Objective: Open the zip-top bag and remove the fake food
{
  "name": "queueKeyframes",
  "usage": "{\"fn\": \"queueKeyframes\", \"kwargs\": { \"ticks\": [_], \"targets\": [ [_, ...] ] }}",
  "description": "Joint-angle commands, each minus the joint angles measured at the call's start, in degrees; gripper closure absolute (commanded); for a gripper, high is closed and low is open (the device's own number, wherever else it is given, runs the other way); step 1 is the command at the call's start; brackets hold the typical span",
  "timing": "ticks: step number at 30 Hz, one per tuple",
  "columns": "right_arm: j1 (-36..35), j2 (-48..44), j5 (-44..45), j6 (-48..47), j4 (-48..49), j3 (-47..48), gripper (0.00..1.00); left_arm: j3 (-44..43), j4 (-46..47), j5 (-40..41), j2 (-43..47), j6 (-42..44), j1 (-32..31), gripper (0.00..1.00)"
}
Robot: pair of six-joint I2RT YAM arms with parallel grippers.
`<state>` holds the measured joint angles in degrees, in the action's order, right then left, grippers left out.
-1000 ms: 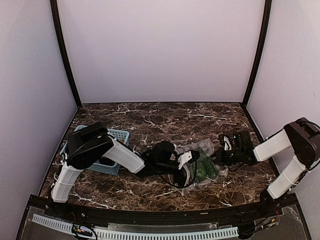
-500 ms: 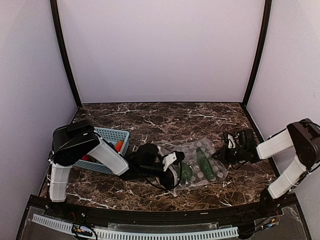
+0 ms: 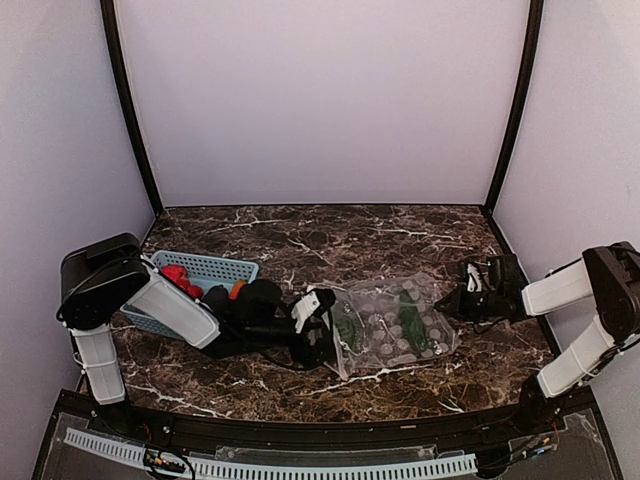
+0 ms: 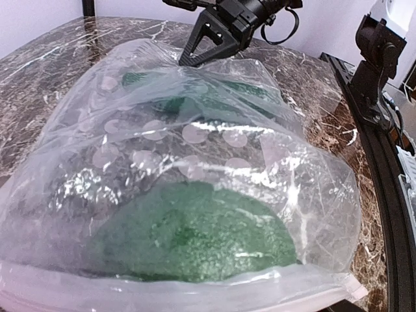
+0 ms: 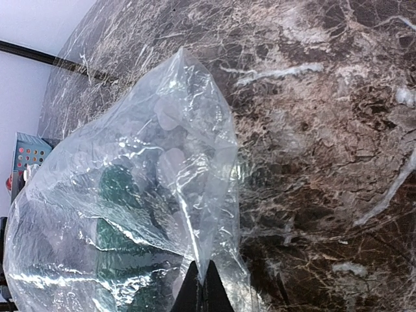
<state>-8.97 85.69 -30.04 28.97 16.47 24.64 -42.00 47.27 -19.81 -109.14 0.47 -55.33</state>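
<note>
Left gripper [image 3: 322, 335] retreated leftward, state unclear; right gripper [image 3: 446, 309] clenched on zip-top bag [image 3: 395, 330] corner

A light-blue perforated basket [image 3: 228, 267] sat at the left side of a dark brown, white-veined marble-patterned table [image 3: 330, 235], close to the left wall. Pale lilac walls [image 3: 320, 100] enclosed the table on 3 sides. 2 black posts stood at the back corners, the left post [image 3: 128, 110] and the right post [image 3: 515, 100]. A black rail [image 3: 300, 425] ran along the near edge, with a white slotted strip [image 3: 300, 468] just below it.
</note>
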Motion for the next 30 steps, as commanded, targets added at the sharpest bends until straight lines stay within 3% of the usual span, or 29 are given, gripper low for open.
{"fn": "queueKeyframes", "kwargs": {
  "ticks": [1, 10, 17, 28, 30],
  "targets": [
    [0.9, -0.5, 0.0, -0.9, 0.3, 0.6, 1.0, 2.8, -1.9, 2.3, 5.8, -2.3, 0.5, 0.48],
    [1.9, -1.1, -0.3, -0.8, 0.4, 0.3, 1.0, 7.3, -11.2, 9.2, 15.5, -3.8, 2.5, 0.47],
    [2.1, -0.7, -1.1, -0.7, 1.2, 0.2, 1.0, 11.3, -18.3, 15.5, 26.6, -10.8, 6.5, 0.49],
    [2.1, -0.5, -2.9, -1.5, 1.4, 0.2, 1.0, 8.0, -39.4, 19.1, 44.2, -19.8, 22.0, 0.48],
    [2.1, -0.9, -3.1, -1.9, 0.9, 0.2, 0.96, 7.9, -42.6, 20.6, 46.0, -20.9, 24.7, 0.48]
  ]
}}
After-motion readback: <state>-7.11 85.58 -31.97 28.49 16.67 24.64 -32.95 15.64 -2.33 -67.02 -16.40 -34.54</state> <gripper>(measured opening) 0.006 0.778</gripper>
